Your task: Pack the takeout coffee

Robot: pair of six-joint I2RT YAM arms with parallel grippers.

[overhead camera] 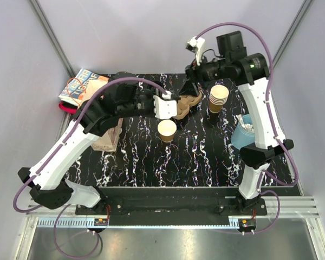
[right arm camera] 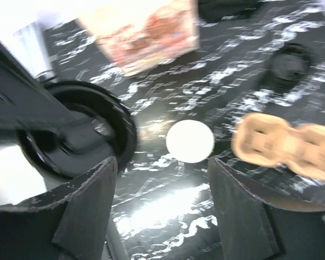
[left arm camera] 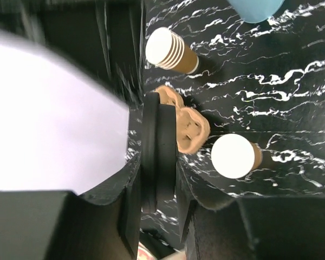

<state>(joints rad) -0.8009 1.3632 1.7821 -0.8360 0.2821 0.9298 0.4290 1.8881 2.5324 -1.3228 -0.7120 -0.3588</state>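
Note:
The brown paper cup (overhead camera: pixel 167 130) of the takeout coffee stands upright and open-topped in the middle of the black marbled table (overhead camera: pixel 151 162). It shows from above as a white disc in both wrist views (left arm camera: pixel 234 156) (right arm camera: pixel 189 141). My left gripper (overhead camera: pixel 172 108) (left arm camera: pixel 158 160) is shut on the cup's round black lid (left arm camera: pixel 158 135), held edge-on above the table. In the right wrist view the lid (right arm camera: pixel 76 130) shows at the left. My right gripper (overhead camera: pixel 190 86) (right arm camera: pixel 162 162) hangs open above the table, nothing between its fingers.
A tan pulp cup carrier (overhead camera: pixel 188 102) (left arm camera: pixel 187 127) (right arm camera: pixel 281 143) lies behind the cup. A stack of lidless paper cups (overhead camera: pixel 218 97) (left arm camera: pixel 173 51) stands to its right. At the right is a light blue cup with stirrers (overhead camera: pixel 242 132). A printed bag (overhead camera: pixel 109 138) (right arm camera: pixel 146 32) lies left.

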